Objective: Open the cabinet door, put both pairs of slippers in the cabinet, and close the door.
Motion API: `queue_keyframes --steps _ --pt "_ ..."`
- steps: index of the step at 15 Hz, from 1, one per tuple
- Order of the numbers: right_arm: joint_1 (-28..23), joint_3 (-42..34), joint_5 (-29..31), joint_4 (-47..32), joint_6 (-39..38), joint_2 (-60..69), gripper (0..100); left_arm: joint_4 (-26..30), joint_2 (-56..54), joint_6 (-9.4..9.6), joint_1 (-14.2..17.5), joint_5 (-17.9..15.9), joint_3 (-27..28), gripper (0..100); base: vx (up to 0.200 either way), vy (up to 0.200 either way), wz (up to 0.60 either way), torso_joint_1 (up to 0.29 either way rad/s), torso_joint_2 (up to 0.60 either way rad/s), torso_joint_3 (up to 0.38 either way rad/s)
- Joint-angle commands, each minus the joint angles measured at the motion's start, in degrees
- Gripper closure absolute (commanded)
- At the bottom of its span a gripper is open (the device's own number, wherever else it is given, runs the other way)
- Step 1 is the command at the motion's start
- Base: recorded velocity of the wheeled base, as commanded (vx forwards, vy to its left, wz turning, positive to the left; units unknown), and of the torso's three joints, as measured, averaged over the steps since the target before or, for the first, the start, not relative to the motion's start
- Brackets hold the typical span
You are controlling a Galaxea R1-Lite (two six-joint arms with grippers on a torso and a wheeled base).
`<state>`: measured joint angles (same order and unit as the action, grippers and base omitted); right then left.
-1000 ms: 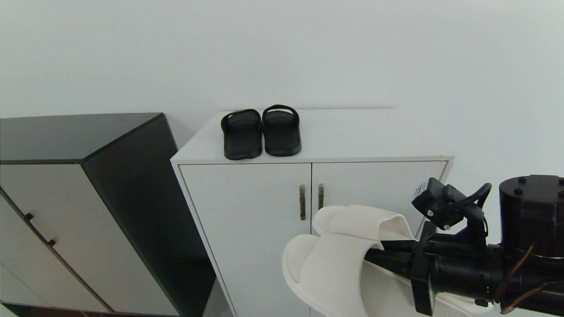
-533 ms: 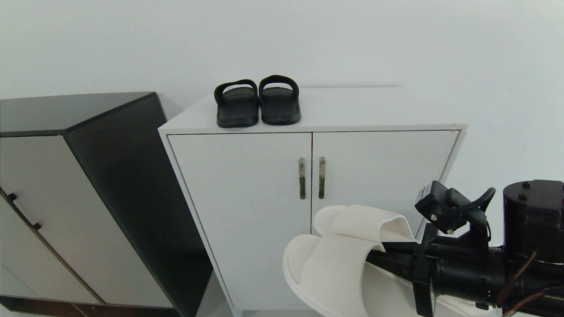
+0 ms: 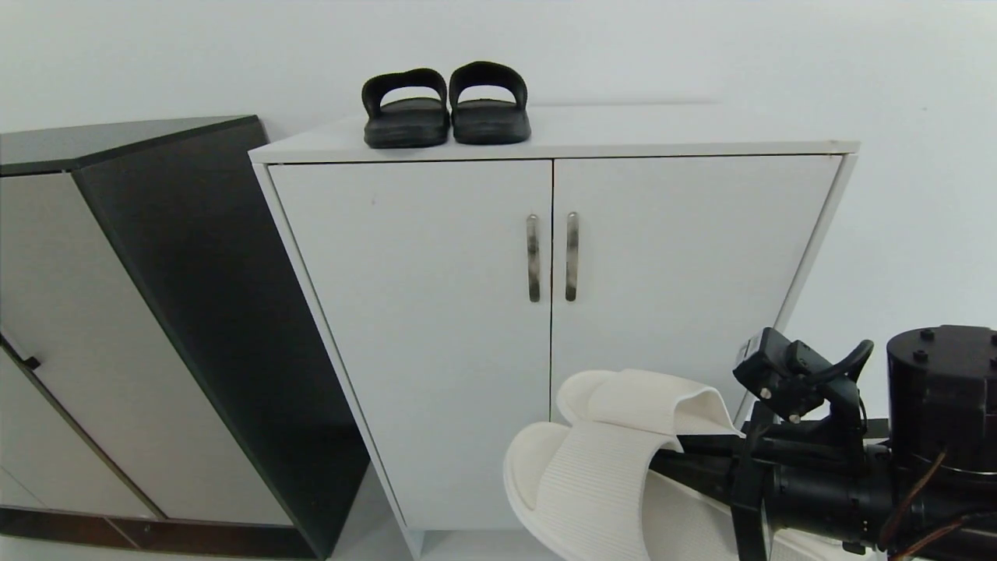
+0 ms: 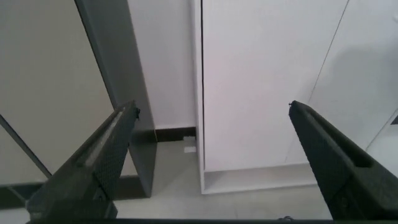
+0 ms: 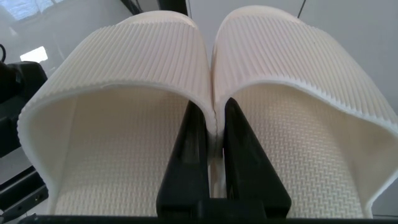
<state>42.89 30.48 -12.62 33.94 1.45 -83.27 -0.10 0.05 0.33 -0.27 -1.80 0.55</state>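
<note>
STEP opening cabinet (image 3: 413,312), shut for now | right claw (image 5: 214,124) clamped on white slippers (image 3: 600,467), low before its front | black slippers (image 3: 445,109) atop cabinet | left claw (image 4: 212,109) spread, empty | NEXT probably left claw onto door handle (image 3: 533,257)

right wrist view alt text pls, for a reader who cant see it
The right gripper is shut on a pair of white slippers. Its two black fingers pinch the inner strap edges where the two ribbed slippers meet side by side.

Closed cabinet doors (image 3: 436,335) block entry; their handles (image 3: 533,257) stand clear, black slippers (image 3: 445,109) well above.
</note>
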Motion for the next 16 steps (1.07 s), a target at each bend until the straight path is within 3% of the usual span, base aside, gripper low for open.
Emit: queue_keyframes --steps 1,2,3,6,8,9,10,12,16 --pt "0.0 -0.2 0.0 0.0 0.0 -0.1 100 0.4 1.5 -3.67 -0.3 -0.4 7.1 0 0.0 0.0 0.0 -0.022 0.43 0.413" --pt "0.0 -0.2 0.0 0.0 0.0 -0.1 100 1.4 4.9 -8.24 -0.7 -1.6 12.9 0 0.0 0.0 0.0 -0.017 0.25 0.242" --pt "0.1 -0.2 -0.1 0.0 0.0 -0.3 100 1.9 8.7 -8.59 -0.8 -4.3 15.2 0 0.0 0.0 0.0 -0.007 0.16 0.139" --pt "0.1 -0.3 -0.1 0.0 1.2 -0.3 100 -1.3 21.7 -8.59 -1.1 -11.2 15.1 0 0.0 0.0 0.0 0.0 0.04 0.029" --pt "0.1 -0.3 -0.1 0.0 1.2 -0.4 100 -8.6 31.8 -8.33 -1.2 -14.4 15.5 0 0.0 0.0 0.0 0.0 0.0 0.0" --pt "0.1 -0.6 -0.3 0.1 1.2 -0.4 100 -12.8 36.0 -6.66 -1.3 -14.5 16.2 0 0.0 0.0 0.0 0.0 0.0 0.0" --pt "0.1 -0.7 -0.3 0.1 1.2 -0.3 100 -16.0 39.8 -3.84 -1.2 -14.5 17.3 0 0.0 0.0 0.0 0.0 0.0 0.0" --pt "0.1 -0.8 -0.3 0.1 1.3 -0.3 100 -17.4 44.8 -2.35 -2.6 -14.5 20.6 0 0.0 0.0 0.0 0.0 0.0 0.0" --pt "0.1 -0.8 -0.2 0.0 1.3 -0.3 100 -17.6 50.4 -2.79 -13.5 -14.4 28.3 0 0.0 0.0 0.0 0.0 0.0 0.0"
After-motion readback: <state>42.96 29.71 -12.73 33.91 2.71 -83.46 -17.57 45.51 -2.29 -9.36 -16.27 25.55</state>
